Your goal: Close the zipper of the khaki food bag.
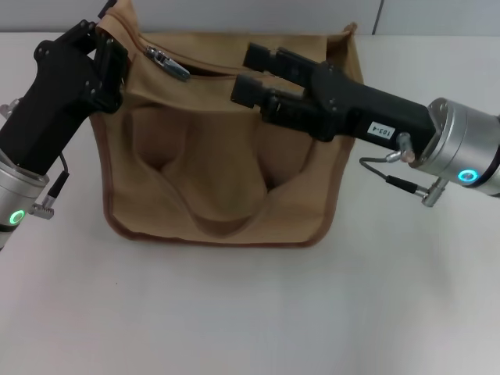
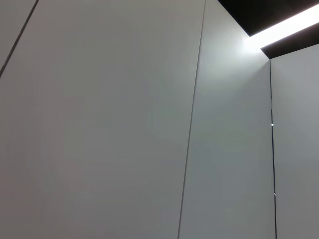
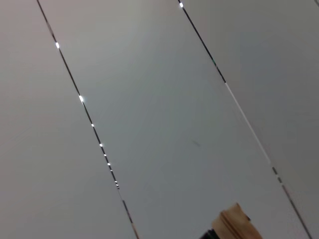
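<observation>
The left tool [image 1: 105,66] sits at the upper left corner of the khaki food bag [image 1: 223,156], its black body pressed against the bag's edge; the fingers are closed on the fabric there, pinching the bag's top edge. Just to the right of this tool lies the silver pull tab [image 1: 168,64] of the zipper [image 1: 205,72], and the zipper line runs on from it toward the right tool, with a dark gap along it (the bag's top looks open). The bag stands on the white surface [image 1: 250,312], its front panel sagging in folds. The right tool [image 1: 251,72] hovers over the bag's top right part, its two black fingers [image 1: 262,56] apart, one above the other, tips pointing toward the pull tab but not touching it
</observation>
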Robot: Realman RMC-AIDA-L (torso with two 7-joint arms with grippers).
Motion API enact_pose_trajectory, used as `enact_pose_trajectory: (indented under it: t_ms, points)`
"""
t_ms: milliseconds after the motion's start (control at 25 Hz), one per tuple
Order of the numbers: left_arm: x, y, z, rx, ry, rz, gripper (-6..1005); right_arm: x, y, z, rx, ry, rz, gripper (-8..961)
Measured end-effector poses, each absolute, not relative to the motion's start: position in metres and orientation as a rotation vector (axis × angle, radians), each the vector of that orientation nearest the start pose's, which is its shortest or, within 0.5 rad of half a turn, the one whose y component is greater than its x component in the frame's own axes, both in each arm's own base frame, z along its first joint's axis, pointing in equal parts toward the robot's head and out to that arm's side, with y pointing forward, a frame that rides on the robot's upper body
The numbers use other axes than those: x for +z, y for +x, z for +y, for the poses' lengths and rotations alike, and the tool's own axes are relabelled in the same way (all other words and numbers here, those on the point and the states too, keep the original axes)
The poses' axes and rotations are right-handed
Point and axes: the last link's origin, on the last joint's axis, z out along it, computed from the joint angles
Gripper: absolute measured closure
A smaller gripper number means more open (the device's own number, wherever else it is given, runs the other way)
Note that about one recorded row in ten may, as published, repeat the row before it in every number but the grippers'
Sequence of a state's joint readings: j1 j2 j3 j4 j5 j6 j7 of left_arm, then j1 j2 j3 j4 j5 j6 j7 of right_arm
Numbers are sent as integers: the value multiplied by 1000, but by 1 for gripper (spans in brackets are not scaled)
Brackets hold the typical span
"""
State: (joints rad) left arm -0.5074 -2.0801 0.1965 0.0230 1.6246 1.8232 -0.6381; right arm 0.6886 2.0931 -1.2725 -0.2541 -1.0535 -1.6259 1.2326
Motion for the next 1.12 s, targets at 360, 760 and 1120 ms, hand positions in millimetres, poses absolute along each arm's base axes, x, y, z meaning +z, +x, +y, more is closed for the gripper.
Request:
enact_pose_trajectory:
  t_ms: [360, 760, 1120]
  points:
    - [4, -248, 295, -1476, -1884, -304, 968, -42, 166, 335, 1406, -2406, 36, 118]
    - [3, -241, 298, -1514, -1876, -304, 966, -54, 161, 316, 1191, -2171, -620, 118]
    - [-1, -229, 304, -1547, -1888, -293, 964, -74, 148, 329, 982, -2049, -657, 119]
